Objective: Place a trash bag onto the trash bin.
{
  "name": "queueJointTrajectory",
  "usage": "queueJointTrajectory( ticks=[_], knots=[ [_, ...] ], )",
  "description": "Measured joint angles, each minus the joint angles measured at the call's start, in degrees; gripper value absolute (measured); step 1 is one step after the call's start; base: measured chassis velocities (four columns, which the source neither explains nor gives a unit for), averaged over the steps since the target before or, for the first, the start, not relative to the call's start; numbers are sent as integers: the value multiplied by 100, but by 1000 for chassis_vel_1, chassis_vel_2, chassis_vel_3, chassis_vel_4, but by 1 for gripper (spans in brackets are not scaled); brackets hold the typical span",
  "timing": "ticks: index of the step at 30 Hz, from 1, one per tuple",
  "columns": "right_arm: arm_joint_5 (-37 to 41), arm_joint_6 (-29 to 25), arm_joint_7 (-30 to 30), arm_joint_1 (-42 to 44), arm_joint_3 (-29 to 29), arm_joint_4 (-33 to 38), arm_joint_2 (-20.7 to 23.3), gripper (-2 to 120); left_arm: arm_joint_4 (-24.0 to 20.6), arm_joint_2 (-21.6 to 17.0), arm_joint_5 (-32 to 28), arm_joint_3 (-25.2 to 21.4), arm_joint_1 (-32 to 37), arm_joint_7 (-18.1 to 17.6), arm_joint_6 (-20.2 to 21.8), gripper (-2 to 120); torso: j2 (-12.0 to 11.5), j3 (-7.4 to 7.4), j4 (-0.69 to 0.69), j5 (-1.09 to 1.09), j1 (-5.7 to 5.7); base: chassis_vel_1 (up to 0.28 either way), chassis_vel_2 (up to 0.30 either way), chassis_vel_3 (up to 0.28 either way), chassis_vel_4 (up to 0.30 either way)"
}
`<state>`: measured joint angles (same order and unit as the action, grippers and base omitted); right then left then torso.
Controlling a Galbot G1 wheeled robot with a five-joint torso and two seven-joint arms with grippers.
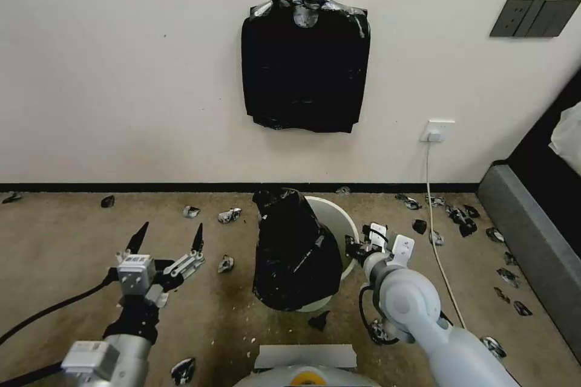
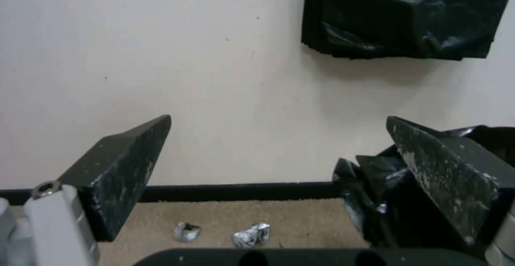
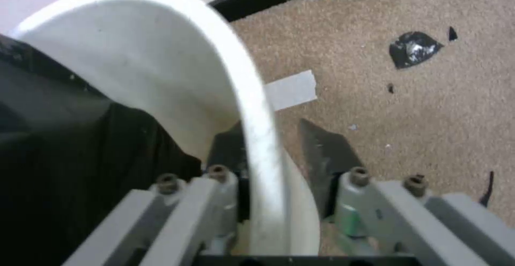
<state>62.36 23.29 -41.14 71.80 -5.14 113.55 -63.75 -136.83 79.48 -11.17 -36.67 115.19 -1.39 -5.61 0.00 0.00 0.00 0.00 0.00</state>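
No readable text, brand or number anywhere — small labels on arm housings too blurred to read.

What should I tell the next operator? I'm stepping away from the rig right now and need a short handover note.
Left gripper: open, holding nothing, held above the carpet to the left of the bin.
Right gripper: at the trash bin's right rim, one finger inside the wall and one outside; the jaws straddle the rim with a visible gap.
Trash bag: draped over the bin's left and front side, bunched up in a peak; the right part of the bin mouth is uncovered.
Done: bag brought onto the bin.
Left: spread the bag's opening around the whole rim, probably starting from the bare right side.
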Motion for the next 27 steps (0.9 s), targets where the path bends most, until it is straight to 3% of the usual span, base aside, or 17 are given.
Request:
queueJointTrajectory(
  ticks=[6, 13, 16, 19, 23, 27],
  knots=[
    [-258, 2, 73, 42, -33, 180, 119, 47, 26, -8, 29, 75, -13, -5, 5, 100, 0, 0, 0, 1, 0, 0, 0, 0, 0],
    [-465, 55, 329, 260, -282, 1164, 688, 71, 58, -25, 30, 128, -20, -22, 36, 100, 0, 0, -1, 1, 0, 0, 0, 0, 0],
    [-1009, 80, 968, 257, -353, 1790, 1255, 88, 74, -44, 91, 253, -19, -106, 135, 100, 0, 0, -1, 1, 0, 0, 0, 0, 0],
    [-1048, 230, 1505, 78, -330, 2034, 1627, 96, 74, -58, 167, 332, -18, -121, 168, 100, 0, 0, -1, 2, 0, 0, 0, 0, 0],
    [-673, 577, 2219, -328, -121, 2178, 2035, 100, 74, -15, 390, 479, 20, -139, 196, 100, 0, 0, 0, 0, 0, 0, 0, 0, 0],
    [-263, 905, 2274, -1023, 494, 2159, 2121, 100, 78, 78, 604, 643, 61, -144, 213, 100, 0, 0, 0, 1, 0, 0, 0, 0, 0]
  ],
)
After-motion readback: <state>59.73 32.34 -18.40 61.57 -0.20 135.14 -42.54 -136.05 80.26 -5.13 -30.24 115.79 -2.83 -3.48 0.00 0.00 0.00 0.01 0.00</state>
